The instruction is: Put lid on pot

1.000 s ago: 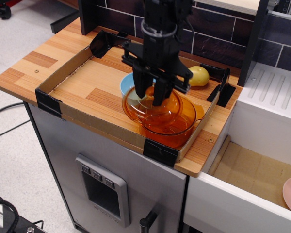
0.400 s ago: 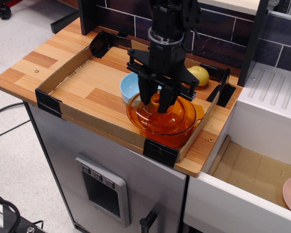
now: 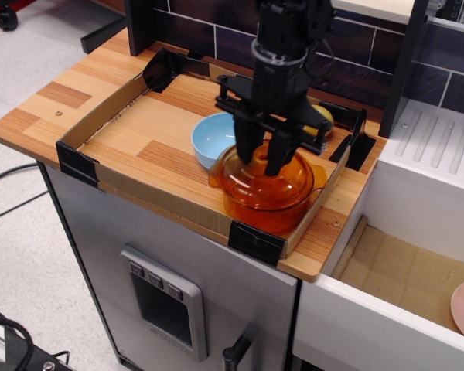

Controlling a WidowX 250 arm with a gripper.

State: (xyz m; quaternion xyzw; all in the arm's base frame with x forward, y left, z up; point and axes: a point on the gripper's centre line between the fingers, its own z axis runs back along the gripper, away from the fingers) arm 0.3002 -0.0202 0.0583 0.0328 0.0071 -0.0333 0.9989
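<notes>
Lid on pot, my fingers around the knob.
On the bench (image 3: pixel 77 100) I count one blue bowl (image 3: pixel 213 136), one amber pot (image 3: pixel 267 202) bearing one lid (image 3: pixel 264 179), one yellow object (image 3: pixel 322 117) behind. My gripper (image 3: pixel 264 165) has its fingers (image 3: pixel 247 147) narrowed on the lid's knob.

Transparent amber-orange for the lid (image 3: pixel 261 171) and the pot (image 3: pixel 267 202) at frame centre; light blue for the bowl (image 3: pixel 214 138) just left; pale yellow for the round object (image 3: pixel 322 117) behind; black for the hand (image 3: pixel 264 157); striped light and reddish-brown wood for the table (image 3: pixel 62 97).
</notes>
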